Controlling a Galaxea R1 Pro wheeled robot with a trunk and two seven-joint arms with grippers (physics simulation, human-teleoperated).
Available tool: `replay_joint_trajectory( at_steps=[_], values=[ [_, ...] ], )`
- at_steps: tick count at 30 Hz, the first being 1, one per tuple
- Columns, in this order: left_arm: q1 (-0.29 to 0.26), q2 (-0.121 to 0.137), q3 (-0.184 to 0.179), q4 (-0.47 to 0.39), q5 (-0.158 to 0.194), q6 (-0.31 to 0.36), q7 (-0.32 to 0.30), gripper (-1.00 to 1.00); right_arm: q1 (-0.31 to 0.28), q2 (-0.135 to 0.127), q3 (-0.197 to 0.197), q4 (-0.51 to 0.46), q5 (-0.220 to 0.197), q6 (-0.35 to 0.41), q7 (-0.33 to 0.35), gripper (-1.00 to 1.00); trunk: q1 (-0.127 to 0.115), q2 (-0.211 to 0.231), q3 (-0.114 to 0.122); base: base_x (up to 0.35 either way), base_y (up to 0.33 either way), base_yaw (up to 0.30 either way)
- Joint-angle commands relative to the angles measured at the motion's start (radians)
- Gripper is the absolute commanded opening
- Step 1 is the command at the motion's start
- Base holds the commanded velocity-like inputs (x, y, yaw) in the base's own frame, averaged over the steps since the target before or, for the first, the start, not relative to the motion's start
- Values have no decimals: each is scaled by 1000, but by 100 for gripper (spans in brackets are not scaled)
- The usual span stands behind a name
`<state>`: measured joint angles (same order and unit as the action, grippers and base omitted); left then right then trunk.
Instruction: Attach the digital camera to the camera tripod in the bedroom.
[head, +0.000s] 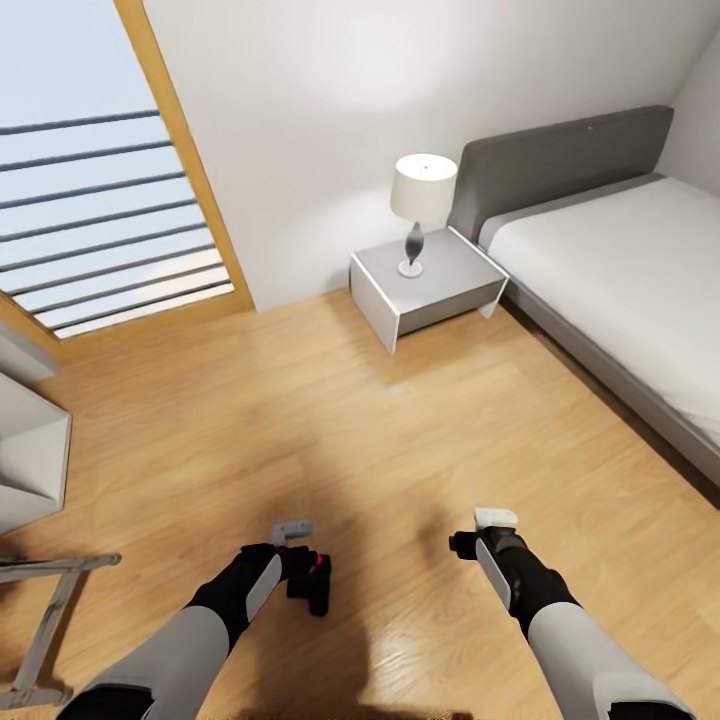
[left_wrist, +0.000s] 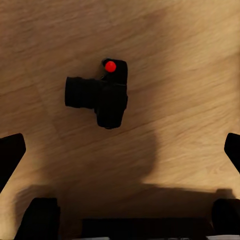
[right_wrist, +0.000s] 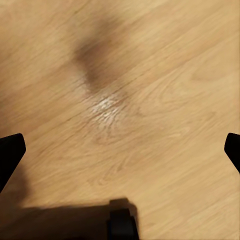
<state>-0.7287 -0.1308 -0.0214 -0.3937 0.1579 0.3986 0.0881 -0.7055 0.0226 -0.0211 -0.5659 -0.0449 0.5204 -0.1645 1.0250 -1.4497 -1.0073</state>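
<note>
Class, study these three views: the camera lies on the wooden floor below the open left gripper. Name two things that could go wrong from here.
1. The digital camera lies on the floor off-centre between the open left gripper fingertips; closing from here might clip the lens barrel or miss it.
2. The camera tripod stands close on the left arm's side; swinging the lifted camera across might knock its legs.

Light wood floor (head: 330, 420) under digital camera (left_wrist: 102, 95), nightstand (head: 430, 285), bed (head: 620, 290).
</note>
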Motion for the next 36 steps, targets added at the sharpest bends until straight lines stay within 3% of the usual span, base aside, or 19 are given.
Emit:
replay_joint_trajectory(
  at_steps=[1, 9, 19, 36],
  values=[
    [0, 0, -2, -2, 10, 5, 7, 100, 0, 1, -2, -2, -4, 4, -5, 100, 0, 0, -2, 0, 0, 0],
    [0, 0, -2, -2, 11, 5, 23, 100, 0, 2, -2, -2, -1, 4, -5, 100, 0, 0, -15, 0, 0, 0],
    [0, -2, -2, -5, 11, 5, 115, 100, 0, 2, -1, -2, 2, 4, -6, 100, 0, 0, -31, 0, 0, 0],
    [0, -1, -2, -2, 11, 5, 117, 100, 0, 2, 0, -2, 2, 4, -6, 100, 0, 0, -58, 0, 0, 0]
  ],
)
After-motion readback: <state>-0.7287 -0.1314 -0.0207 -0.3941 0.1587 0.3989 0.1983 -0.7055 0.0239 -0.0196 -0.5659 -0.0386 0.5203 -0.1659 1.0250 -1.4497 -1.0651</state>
